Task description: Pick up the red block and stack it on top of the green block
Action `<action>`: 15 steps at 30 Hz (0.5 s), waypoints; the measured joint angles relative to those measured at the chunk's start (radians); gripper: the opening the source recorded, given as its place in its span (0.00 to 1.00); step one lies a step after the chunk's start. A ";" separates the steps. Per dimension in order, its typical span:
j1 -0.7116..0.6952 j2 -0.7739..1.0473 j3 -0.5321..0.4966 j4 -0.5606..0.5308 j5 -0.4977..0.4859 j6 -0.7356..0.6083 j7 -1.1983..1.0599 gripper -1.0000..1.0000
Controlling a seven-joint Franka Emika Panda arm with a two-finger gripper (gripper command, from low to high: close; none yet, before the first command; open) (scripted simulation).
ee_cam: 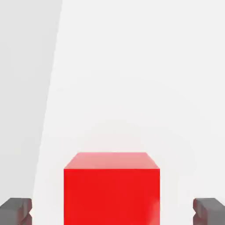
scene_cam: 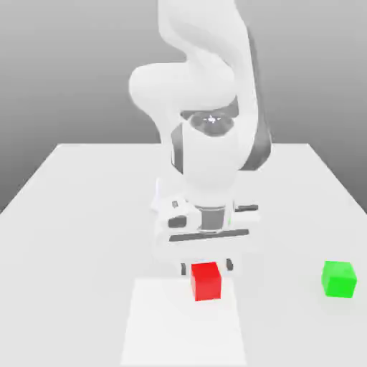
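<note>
The red block is a small plain cube resting on the white table, near its front. My gripper hangs low right over it, open, with one dark fingertip showing on each side of the cube's top edge. In the hand view the red block sits centred between the two grey fingertips, with a clear gap to each, so my gripper is not touching it. The green block, a cube of the same size, stands apart on the table towards the exterior view's right.
A paler rectangular patch marks the table's front under the red block. The arm's white body rises behind the gripper. The table's side edges slant outward towards the front.
</note>
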 joint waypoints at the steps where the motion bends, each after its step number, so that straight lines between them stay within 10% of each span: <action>1: 0.003 0.020 -0.004 0.003 -0.002 0.017 0.002 0.00; 15: 0.003 -0.214 0.007 -0.030 0.031 -0.184 -0.022 0.00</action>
